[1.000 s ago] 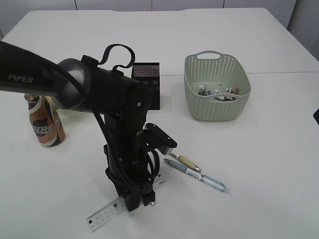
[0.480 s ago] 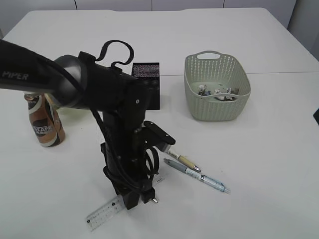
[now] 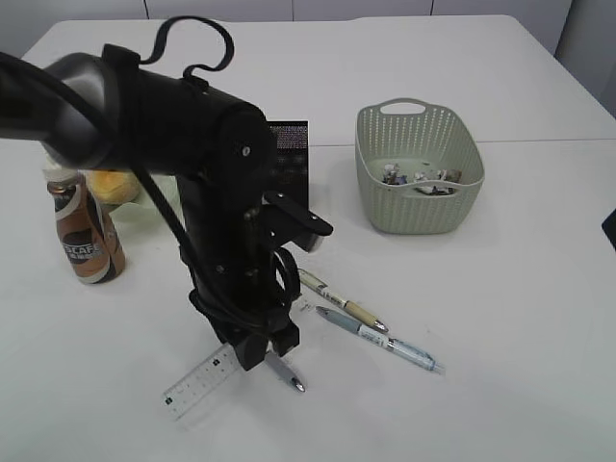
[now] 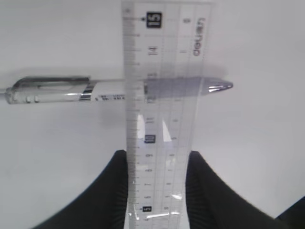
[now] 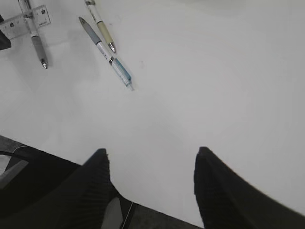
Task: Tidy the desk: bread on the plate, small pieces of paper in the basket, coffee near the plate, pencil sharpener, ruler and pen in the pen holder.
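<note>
My left gripper (image 4: 157,155) is shut on the clear ruler (image 4: 164,95), its fingers (image 4: 114,191) pressing both long edges. The ruler (image 3: 197,385) sticks out low over the desk (image 3: 500,318), crossing a grey-gripped pen (image 4: 71,90). Two more pens (image 3: 342,306) lie just to the right. The black pen holder (image 3: 292,144) stands behind the arm. Paper scraps (image 3: 414,176) lie in the basket (image 3: 419,207). The coffee (image 3: 85,241) stands by the bread (image 3: 115,183) on the plate (image 3: 166,207). My right gripper (image 5: 151,155) is open over bare desk. The pencil sharpener is out of view.
The left arm's bulk hides part of the plate and pen holder. A seam runs across the desk behind the basket. The desk's near edge (image 5: 157,210) shows in the right wrist view just below the right gripper's fingers.
The left arm has risen and drawn back with the ruler in its grip. A grey-gripped pen that lay under the arm now shows below the ruler.
</note>
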